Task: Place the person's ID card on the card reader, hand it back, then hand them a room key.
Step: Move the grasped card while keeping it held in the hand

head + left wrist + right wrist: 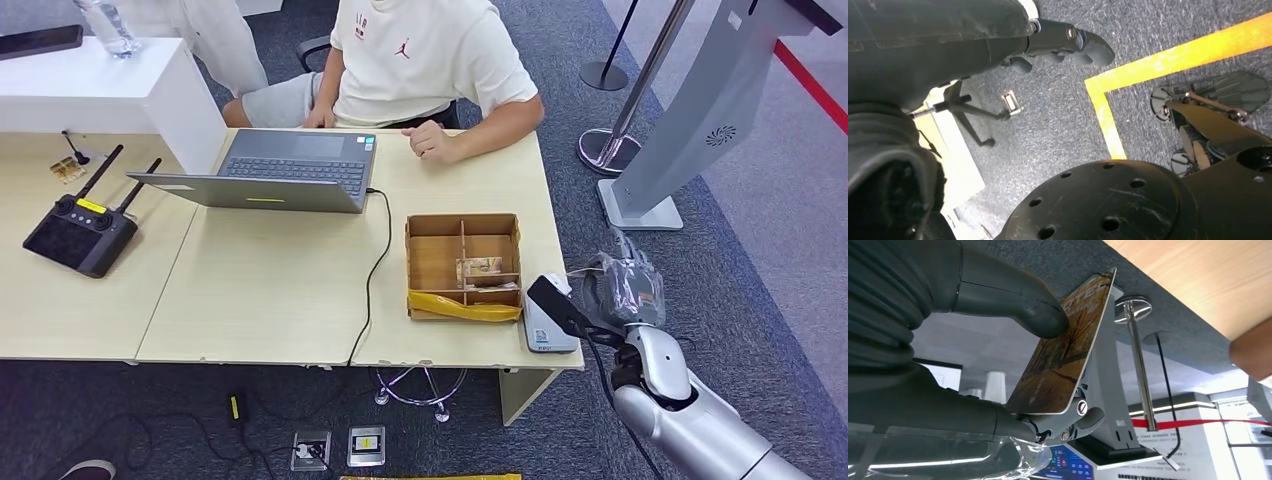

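Bright, even light; close foreground blurred.

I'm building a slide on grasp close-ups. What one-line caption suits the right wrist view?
Right hand pinching a room key card between thumb and fingers, with a stanchion post behind.

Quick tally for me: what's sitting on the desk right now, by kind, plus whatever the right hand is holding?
Laptop: 1
Black controller with antennas: 1
Wooden divided box: 1
Card reader: 1
Card held in the right hand: 1
Total: 5
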